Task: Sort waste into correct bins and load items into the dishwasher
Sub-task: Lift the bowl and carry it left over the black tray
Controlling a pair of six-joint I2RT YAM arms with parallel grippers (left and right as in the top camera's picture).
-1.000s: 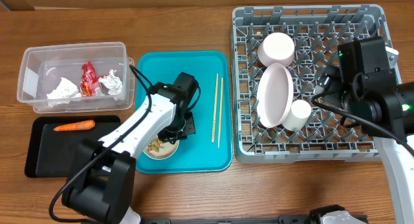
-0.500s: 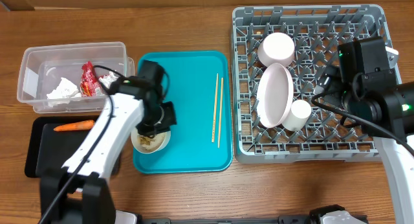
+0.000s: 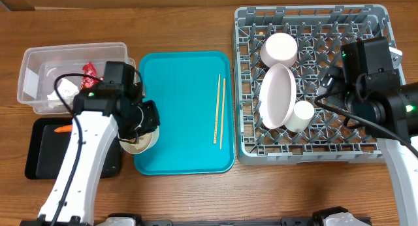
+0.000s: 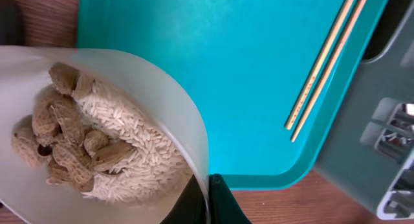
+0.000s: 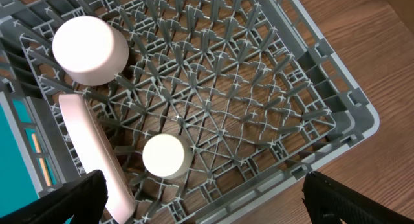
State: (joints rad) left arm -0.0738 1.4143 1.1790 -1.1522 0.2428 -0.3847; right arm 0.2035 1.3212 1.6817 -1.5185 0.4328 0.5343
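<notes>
One white bowl (image 3: 139, 144) of rice and peanut shells (image 4: 68, 136) hangs pinched by its rim in the clenched left gripper (image 4: 207, 199). It is at the teal tray's (image 3: 183, 89) left edge, beside the black tray (image 3: 39, 164) holding the carrot (image 3: 63, 129), probably so the scraps can be tipped there. The right gripper (image 5: 206, 201) hovers spread wide and empty over the grey rack (image 3: 307, 158), placed to receive dishes.
</notes>
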